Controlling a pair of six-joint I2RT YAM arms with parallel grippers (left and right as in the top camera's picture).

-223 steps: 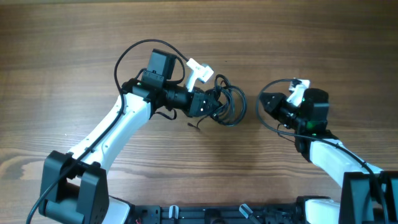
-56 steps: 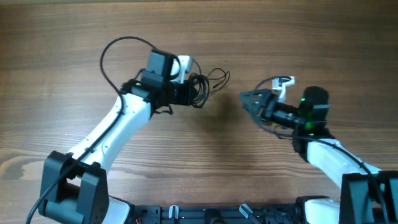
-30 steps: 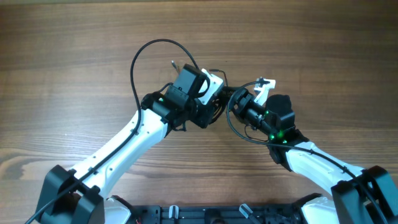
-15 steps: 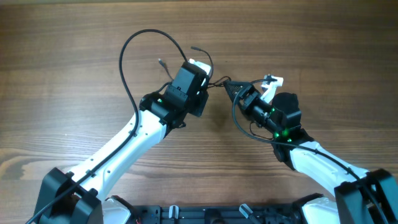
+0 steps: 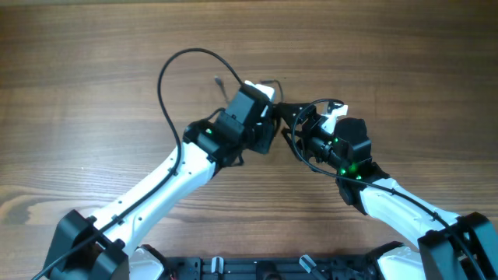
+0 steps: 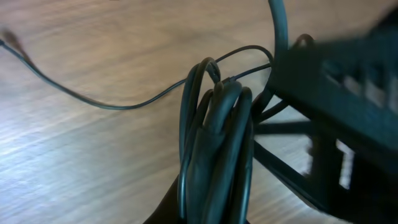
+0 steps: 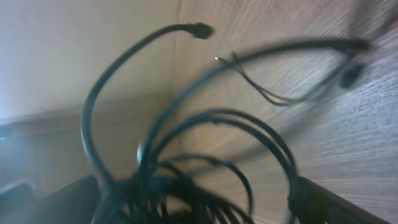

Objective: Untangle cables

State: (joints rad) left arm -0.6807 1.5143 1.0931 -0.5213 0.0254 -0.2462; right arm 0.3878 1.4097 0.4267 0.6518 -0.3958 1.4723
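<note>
Tabletop (image 5: 78, 62), left jaws pinching cables (image 6: 217, 143), right jaws wide

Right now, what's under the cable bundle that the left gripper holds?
Bare wooden table, with one loose strand of the cables trailing left across it. The packed loops cover the wood directly beneath, so anything there is hidden.

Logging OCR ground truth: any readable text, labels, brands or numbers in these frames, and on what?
None readable.
No print shows on the cables, the left arm, the right arm or the table. Both wrist views are blurred.
</note>
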